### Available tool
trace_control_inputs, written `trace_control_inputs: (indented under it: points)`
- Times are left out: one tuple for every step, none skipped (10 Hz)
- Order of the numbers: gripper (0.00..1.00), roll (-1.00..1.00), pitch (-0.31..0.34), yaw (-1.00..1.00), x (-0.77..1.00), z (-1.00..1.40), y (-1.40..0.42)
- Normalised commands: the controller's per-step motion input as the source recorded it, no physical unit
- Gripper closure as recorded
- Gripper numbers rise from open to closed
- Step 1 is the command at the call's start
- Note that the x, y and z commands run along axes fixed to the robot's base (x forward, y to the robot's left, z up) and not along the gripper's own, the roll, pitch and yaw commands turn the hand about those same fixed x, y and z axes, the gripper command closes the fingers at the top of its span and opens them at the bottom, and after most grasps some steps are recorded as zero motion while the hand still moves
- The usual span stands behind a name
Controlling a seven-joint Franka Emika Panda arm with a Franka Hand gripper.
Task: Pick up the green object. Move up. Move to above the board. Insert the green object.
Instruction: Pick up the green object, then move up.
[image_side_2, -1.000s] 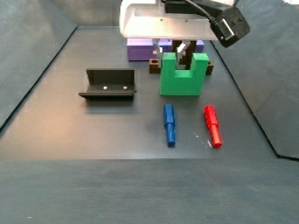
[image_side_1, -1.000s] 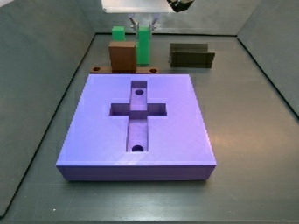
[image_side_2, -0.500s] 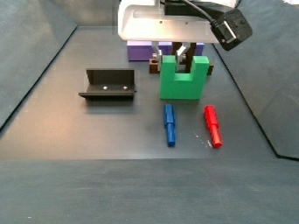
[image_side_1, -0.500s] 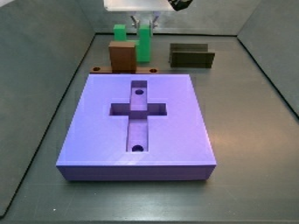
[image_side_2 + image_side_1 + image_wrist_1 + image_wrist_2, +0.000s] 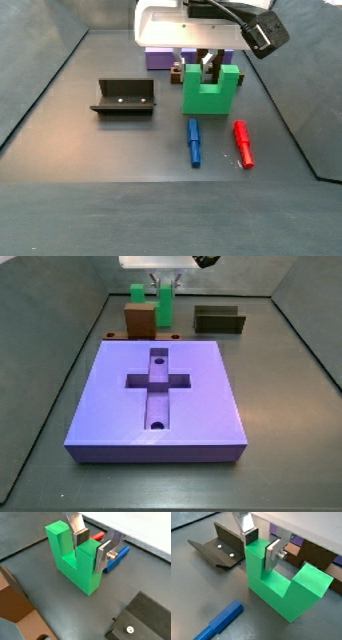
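Observation:
The green object (image 5: 73, 567) stands upright on the dark floor, also in a wrist view (image 5: 278, 597) and in both side views (image 5: 166, 306) (image 5: 207, 92). My gripper (image 5: 92, 542) (image 5: 260, 543) is down over one of its prongs. One silver finger lies flat on the prong's near face and the other finger's pad sits at its far face. The jaws look shut on that prong. The lavender board (image 5: 201, 396) with the cross-shaped recess lies apart from the gripper (image 5: 162, 283) (image 5: 210, 55), on the far side of the brown block.
A brown block (image 5: 138, 321) stands beside the green object, between it and the board. The dark fixture (image 5: 123, 97) (image 5: 219, 321) stands to one side. A blue peg (image 5: 193, 142) and a red peg (image 5: 242, 143) lie on the floor past the green object. Grey walls enclose the floor.
The gripper has moved very slightly away from the board with the prong. The green object has shifted slightly the same way.

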Motion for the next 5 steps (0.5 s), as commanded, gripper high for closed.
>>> trace_control_inputs:
  points:
    - [1.0,0.0,0.0,0.0,0.0,0.0,0.0]
    - [1.0,0.0,0.0,0.0,0.0,0.0,0.0]
    - [1.0,0.0,0.0,0.0,0.0,0.83,0.0]
    - [1.0,-0.01,0.036,0.05,-0.05,0.78,-0.01]
    - [1.0,0.0,0.064,0.05,-0.08,0.66,-0.01]
